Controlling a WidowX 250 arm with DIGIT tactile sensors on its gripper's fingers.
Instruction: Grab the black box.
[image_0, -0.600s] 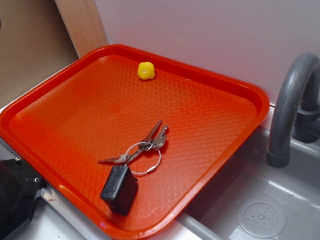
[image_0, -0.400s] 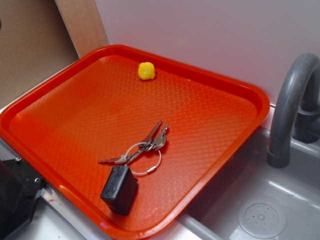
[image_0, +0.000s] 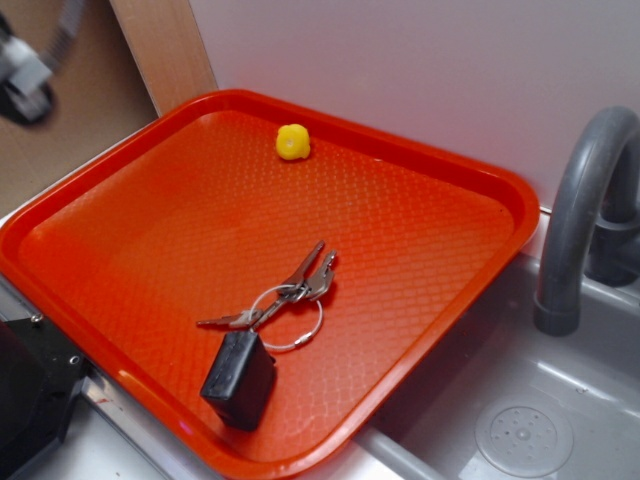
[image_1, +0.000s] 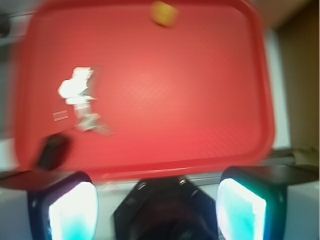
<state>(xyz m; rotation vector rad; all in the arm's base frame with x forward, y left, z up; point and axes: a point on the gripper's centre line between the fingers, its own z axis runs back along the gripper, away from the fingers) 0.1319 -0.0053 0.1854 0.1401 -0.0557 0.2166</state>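
Red textured plastic tray (image_0: 150, 215) fills most of your exterior view, and beside it on the right lies a grey sink basin (image_0: 520, 420) with a curved grey faucet (image_0: 575, 210). Your end effector (image_1: 157, 205) shows in the wrist view as two pale pads (image_1: 75, 212) set wide apart with nothing between them, high over the tray's near edge. Next down in size, a bunch of silver metal keys (image_0: 290, 290) on a ring lies near the tray's front. Touching that ring, closer to the front rim, you have the small matte black rectangular box (image_0: 240, 378). Smallest, a yellow rounded object (image_0: 292, 141) sits near the far rim, well apart from the keys
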